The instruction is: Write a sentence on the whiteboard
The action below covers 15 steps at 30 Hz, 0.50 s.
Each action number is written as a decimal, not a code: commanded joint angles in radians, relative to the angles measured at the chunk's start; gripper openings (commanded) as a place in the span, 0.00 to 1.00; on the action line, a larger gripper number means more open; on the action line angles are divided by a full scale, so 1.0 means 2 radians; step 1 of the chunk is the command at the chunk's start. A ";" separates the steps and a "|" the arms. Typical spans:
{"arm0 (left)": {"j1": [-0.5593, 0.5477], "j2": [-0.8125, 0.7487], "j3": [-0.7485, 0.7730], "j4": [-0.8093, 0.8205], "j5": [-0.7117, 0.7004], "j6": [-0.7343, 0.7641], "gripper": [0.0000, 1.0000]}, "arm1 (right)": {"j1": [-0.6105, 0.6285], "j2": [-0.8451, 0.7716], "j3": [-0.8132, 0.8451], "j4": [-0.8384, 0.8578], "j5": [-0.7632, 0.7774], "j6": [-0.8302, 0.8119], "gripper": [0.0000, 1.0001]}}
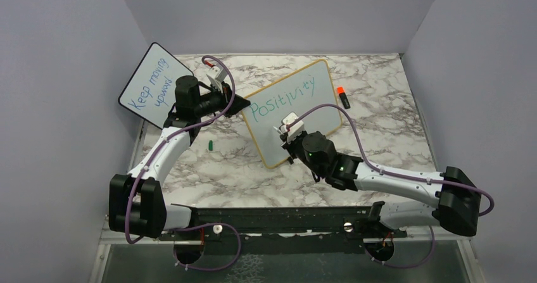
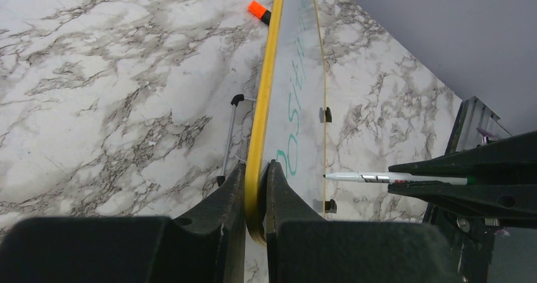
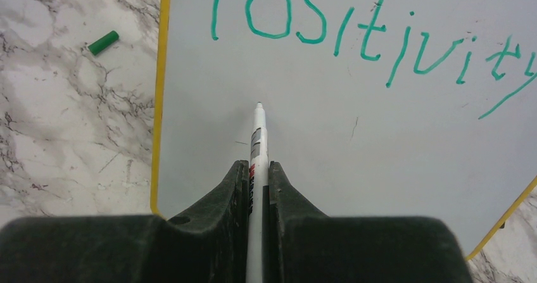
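The right claw (image 3: 256, 169) is clamped on a slim white marker (image 3: 257, 137), gripping mid-barrel, nib pointing at the whiteboard (image 3: 380, 144) just under the start of the sentence (image 3: 361, 33), which so far reads "Positivity" in green; whether the nib touches, I cannot tell. The barrel looks smooth and could twist under pressure. At the whiteboard's left edge the left claw (image 2: 255, 169) pinches the yellow frame. That seems the right hold: the panel looks thin, light, stiff and slick, likely to skid or tip when pushed. A green cap (image 3: 102, 42) lies just off that edge.
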<state>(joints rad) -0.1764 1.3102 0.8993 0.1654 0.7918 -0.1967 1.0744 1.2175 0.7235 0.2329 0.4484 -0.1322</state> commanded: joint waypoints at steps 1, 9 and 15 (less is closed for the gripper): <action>-0.008 0.023 -0.010 -0.057 -0.040 0.037 0.00 | 0.006 0.014 0.020 0.022 -0.015 -0.006 0.00; -0.008 0.022 -0.009 -0.059 -0.041 0.039 0.00 | 0.007 0.038 0.030 0.028 -0.021 -0.004 0.00; -0.008 0.022 -0.008 -0.060 -0.040 0.039 0.00 | 0.007 0.054 0.034 0.027 -0.013 -0.002 0.00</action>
<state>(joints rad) -0.1764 1.3113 0.9012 0.1619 0.7918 -0.1963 1.0801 1.3025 0.7528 0.2481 0.4236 -0.1326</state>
